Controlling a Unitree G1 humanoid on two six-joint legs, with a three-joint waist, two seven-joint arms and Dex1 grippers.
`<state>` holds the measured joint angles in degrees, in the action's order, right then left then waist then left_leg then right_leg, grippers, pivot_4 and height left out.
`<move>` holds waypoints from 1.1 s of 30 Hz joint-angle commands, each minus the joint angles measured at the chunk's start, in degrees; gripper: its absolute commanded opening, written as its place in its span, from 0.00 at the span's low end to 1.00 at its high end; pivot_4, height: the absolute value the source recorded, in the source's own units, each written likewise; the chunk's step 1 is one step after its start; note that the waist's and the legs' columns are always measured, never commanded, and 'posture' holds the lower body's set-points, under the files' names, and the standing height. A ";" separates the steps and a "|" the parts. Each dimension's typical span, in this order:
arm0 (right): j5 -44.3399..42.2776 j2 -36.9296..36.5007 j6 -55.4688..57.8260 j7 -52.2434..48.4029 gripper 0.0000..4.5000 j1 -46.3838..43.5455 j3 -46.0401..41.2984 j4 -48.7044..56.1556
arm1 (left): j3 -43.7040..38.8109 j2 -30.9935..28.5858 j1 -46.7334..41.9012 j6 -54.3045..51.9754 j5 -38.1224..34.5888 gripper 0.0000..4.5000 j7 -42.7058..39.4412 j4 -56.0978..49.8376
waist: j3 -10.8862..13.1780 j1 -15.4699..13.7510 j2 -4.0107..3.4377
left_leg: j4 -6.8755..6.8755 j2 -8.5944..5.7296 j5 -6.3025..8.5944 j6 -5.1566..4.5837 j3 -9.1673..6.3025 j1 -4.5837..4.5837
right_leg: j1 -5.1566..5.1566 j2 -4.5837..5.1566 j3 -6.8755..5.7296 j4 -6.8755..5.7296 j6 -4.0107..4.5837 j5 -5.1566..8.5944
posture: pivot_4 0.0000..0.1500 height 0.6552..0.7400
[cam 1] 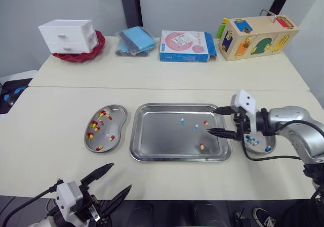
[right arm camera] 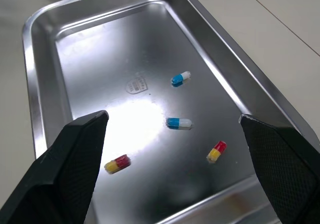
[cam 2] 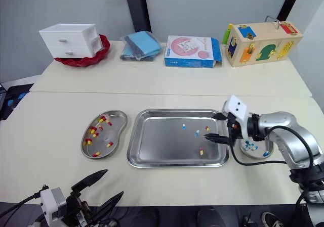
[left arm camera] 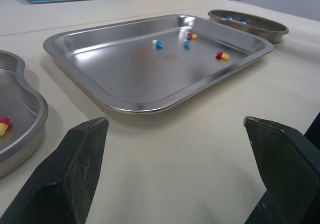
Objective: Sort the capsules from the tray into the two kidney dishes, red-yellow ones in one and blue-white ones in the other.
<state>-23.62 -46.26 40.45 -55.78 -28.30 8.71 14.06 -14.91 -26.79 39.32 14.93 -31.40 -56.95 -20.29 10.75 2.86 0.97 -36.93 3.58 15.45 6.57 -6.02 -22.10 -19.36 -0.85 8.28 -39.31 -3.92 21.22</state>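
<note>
A steel tray (cam 1: 152,136) lies mid-table and holds two blue-white capsules (cam 1: 183,121) and two red-yellow capsules (cam 1: 201,146). In the right wrist view a blue-white capsule (right arm camera: 178,123) lies straight ahead between the fingers. The left kidney dish (cam 1: 115,123) holds several red-yellow capsules. The right kidney dish (cam 1: 273,147) holds blue-white ones and is partly hidden by my right arm. My right gripper (cam 1: 211,120) hangs open over the tray's right end with nothing in it. Near the table's front edge, my left gripper (cam 1: 121,176) is open and empty.
Along the back of the far table stand a white drawer unit (cam 1: 68,35) on a red bowl, a blue packet (cam 1: 135,40), a blue and pink box (cam 1: 185,46) and a wooden lock box (cam 1: 258,35).
</note>
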 commanded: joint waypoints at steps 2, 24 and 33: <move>3.83 5.59 1.76 5.72 0.99 -3.98 3.43 -1.33 | -0.29 -0.28 -0.50 -0.01 -0.37 1.00 -0.27 -0.53 | 0.00 0.27 -0.01 | 0.00 0.00 0.00 0.00 -0.02 0.00 | 0.00 0.00 -0.01 -0.01 0.00 0.00 | 1.00 1.00; 15.08 21.89 3.12 15.22 0.70 -10.04 12.27 -10.35 | -0.15 0.20 0.26 0.46 0.29 1.00 -0.16 -0.98 | 0.00 0.43 -0.01 | -0.06 -0.02 -0.01 0.02 -0.07 -0.68 | -0.85 0.00 -0.07 -0.44 0.03 0.00 | 1.00 1.00; 17.64 23.77 3.95 17.57 0.63 -9.83 12.52 -12.65 | -0.36 -0.02 -0.10 0.50 0.47 1.00 -0.14 -0.97 | 0.00 0.46 -0.01 | -0.06 -0.01 -0.01 0.02 -0.07 -0.68 | -0.86 0.00 -0.07 -0.46 0.03 0.00 | 1.00 1.00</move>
<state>-6.60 -22.88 44.37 -38.98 -37.84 21.61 0.89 -14.93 -26.77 39.02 14.44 -31.09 -56.94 -20.13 10.76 3.32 0.96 -36.98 3.56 15.43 6.59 -6.08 -22.78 -20.23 -0.85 8.21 -39.77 -3.89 21.22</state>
